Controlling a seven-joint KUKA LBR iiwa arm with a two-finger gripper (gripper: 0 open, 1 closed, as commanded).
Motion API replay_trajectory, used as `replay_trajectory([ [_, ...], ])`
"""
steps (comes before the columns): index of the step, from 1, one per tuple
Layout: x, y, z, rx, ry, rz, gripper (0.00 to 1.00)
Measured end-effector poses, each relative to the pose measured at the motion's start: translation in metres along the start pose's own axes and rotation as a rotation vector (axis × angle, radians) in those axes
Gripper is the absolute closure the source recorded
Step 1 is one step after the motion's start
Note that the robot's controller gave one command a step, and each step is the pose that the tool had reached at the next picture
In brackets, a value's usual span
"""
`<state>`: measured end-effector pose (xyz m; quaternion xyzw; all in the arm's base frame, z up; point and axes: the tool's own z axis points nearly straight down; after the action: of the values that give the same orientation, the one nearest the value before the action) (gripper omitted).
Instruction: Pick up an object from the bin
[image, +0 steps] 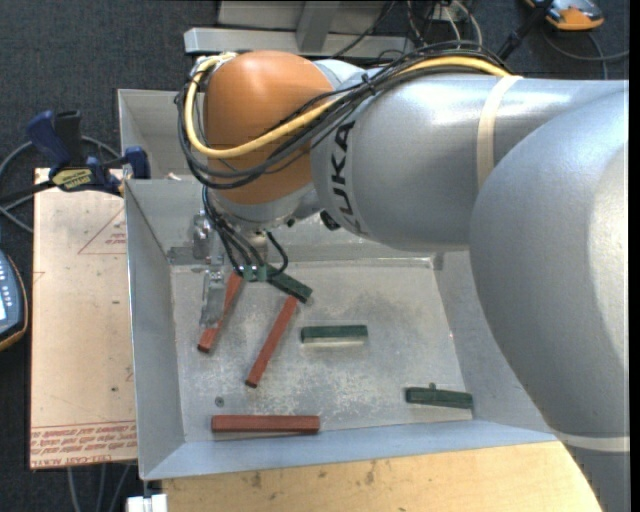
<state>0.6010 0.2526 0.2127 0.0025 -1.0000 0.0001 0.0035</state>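
Observation:
My gripper hangs under the arm's orange cover at the bin's upper left, low over the floor. Its grey metal tip stands right against the left side of a thin red-brown stick that lies slanted there. A second red-brown stick lies slanted a little to the right. The top end of that second stick meets a short dark green piece just under the wrist cables. I see nothing gripped.
A green block with a pale side lies mid-bin. A dark green bar sits at the lower right, and a long red-brown bar lies along the front wall. The big arm covers the bin's right and back.

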Motion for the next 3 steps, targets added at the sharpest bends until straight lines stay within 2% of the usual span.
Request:
replay_trajectory([
  [1, 0.024, -0.016, 0.148, 0.001, -0.001, -0.184, 0.00],
  [2, -0.015, -0.120, 0.092, 0.004, -0.016, -0.273, 0.00],
  [3, -0.034, -0.193, 0.142, 0.001, -0.011, -0.280, 0.00],
])
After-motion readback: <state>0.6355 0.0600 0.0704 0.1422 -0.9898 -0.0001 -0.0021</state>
